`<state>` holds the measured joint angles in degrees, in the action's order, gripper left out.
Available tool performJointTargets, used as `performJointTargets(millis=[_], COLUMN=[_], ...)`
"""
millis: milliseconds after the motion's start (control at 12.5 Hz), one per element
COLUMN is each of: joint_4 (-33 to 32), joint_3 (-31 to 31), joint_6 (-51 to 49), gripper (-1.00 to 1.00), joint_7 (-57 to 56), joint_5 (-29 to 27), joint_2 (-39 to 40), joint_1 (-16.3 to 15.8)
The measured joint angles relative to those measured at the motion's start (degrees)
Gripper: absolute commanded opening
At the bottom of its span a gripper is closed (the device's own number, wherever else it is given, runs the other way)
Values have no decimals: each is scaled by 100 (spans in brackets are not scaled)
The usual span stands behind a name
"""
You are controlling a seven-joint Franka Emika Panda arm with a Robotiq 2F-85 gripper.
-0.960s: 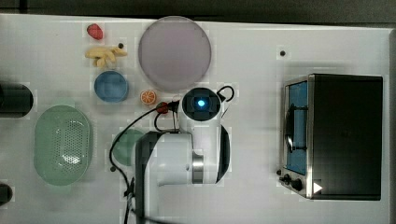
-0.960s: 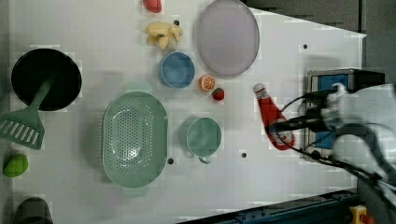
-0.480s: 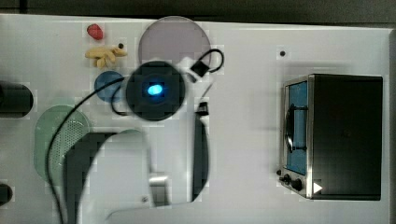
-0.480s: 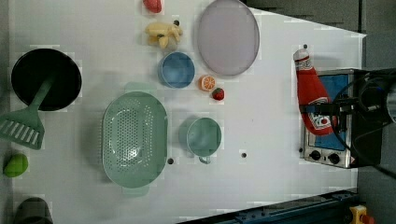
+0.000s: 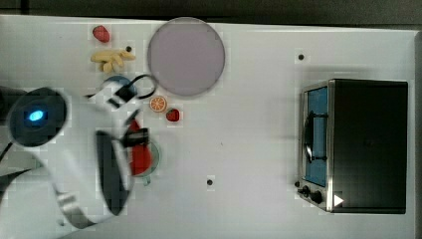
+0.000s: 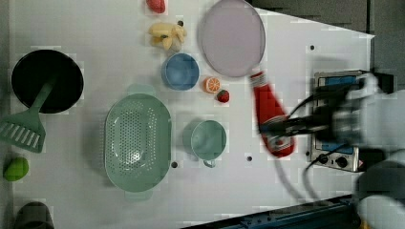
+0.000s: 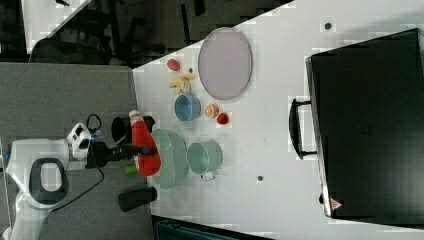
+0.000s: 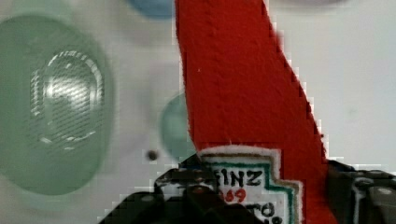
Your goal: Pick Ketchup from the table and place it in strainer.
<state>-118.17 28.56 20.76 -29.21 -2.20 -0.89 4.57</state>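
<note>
The ketchup (image 6: 270, 110), a red squeeze bottle with a white cap, hangs above the table with my gripper (image 6: 282, 129) shut on its labelled lower body. In the top view the ketchup (image 5: 140, 153) shows over the green cup, with the gripper (image 5: 135, 137) across it. The strainer (image 6: 137, 140), a pale green perforated oval basket, stands empty on the table. In the right view the ketchup (image 7: 143, 144) overlaps the strainer (image 7: 171, 159). The wrist view has the ketchup (image 8: 238, 93) close up, held by dark fingers (image 8: 154, 205), and the strainer (image 8: 56, 107) beside it below.
A green cup (image 6: 208, 140) stands by the strainer, with a blue bowl (image 6: 180, 71), an orange slice (image 6: 212, 84) and a strawberry (image 6: 222, 96) beyond. A purple plate (image 6: 232, 37), bananas (image 6: 167, 34), a black pan (image 6: 47, 81) with a spatula (image 6: 21, 131) and a toaster oven (image 5: 363, 144) also occupy the table.
The arm has swung to the top view's left, carrying the ketchup from the table's middle to over the green cup. The grip on the bottle has held throughout.
</note>
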Motion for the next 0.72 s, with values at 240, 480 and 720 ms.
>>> performJointTargets(millis=[240, 480, 720], joint_4=[-201, -224, -257], joint_3=[767, 1234, 1444], joint_6=[604, 1757, 2711], gripper=[24, 24, 32], joint_7=[911, 1648, 2334], joint_5=[58, 59, 152], joint_2=[499, 1072, 1764], joint_1=[-135, -371, -520])
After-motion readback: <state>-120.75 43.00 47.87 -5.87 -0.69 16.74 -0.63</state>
